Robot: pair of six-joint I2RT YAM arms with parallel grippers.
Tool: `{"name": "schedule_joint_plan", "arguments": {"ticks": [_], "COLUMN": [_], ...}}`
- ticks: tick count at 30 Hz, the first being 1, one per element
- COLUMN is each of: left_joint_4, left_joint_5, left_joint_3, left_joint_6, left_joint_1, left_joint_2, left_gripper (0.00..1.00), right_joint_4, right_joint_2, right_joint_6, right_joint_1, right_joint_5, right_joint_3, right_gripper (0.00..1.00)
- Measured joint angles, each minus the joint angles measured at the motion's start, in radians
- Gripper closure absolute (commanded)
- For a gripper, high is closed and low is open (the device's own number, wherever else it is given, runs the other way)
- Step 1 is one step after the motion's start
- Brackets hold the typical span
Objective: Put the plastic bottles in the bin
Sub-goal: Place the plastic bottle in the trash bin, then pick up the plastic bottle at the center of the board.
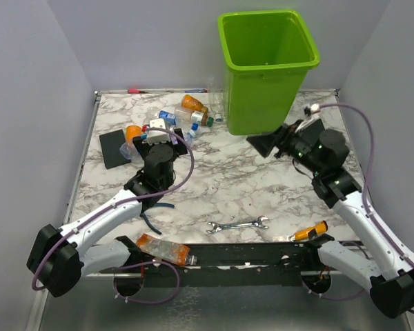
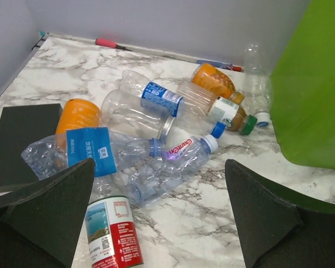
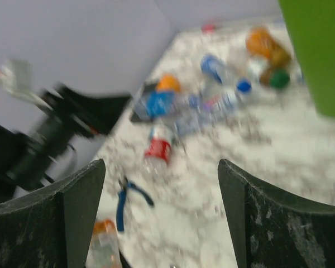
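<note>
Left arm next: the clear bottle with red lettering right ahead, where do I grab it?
Probably across mid-body of the clear bottle, from above, left gripper fingers closing across its slant. It lies flat, neck toward the bin, with bare tabletop on its right flank.

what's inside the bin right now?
The top view shows only bare green inner walls in the bin, with nothing resting in sight. The near wall covers the bottom, so anything lying low inside cannot be seen.

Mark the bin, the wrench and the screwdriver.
bin (image 1: pixel 265 96): top view, on its front wall.
wrench (image 1: pixel 238 225): top view, on the middle of its shaft.
screwdriver (image 1: pixel 312 232): top view, on its orange handle.
</note>
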Motion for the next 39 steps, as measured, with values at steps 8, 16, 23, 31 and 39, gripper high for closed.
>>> {"name": "schedule_joint_plan", "arguments": {"ticks": [8, 16, 23, 31, 39], "left_joint_4": [-0.424, -0.612, -0.632, -0.601, -0.557], "left_joint_5": [0.134, 0.343, 0.405, 0.412, 0.427], "left_joint_3": [0.113, 0.084, 0.078, 0.066, 0.016], "left_joint_6": [-0.278, -0.463, -0.520, -0.571, -0.584], "left_joint_1": [0.211, 0.330, 0.330, 0.330, 0.330], "left_joint_2": [0.012, 0.155, 0.296, 0.370, 0.336], "left_gripper": [0.01, 0.01, 0.01, 0.26, 0.63], "right_joint_4": [-0.064, -0.063, -0.089, -0.141, -0.182], "right_joint_2": [-0.078, -0.057, -0.055, -0.099, -0.140], "right_joint_6": [0.091, 0.090, 0.090, 0.078, 0.048], "right_joint_1": [0.000, 0.001, 0.001, 0.001, 0.001], "right_joint_5": [-0.029, -0.047, -0.050, -0.049, -0.048], "right_joint_3": [-0.363, -0.361, -0.361, -0.350, -0.327], "right_gripper": [0.15, 0.15, 0.15, 0.15, 0.15]}}
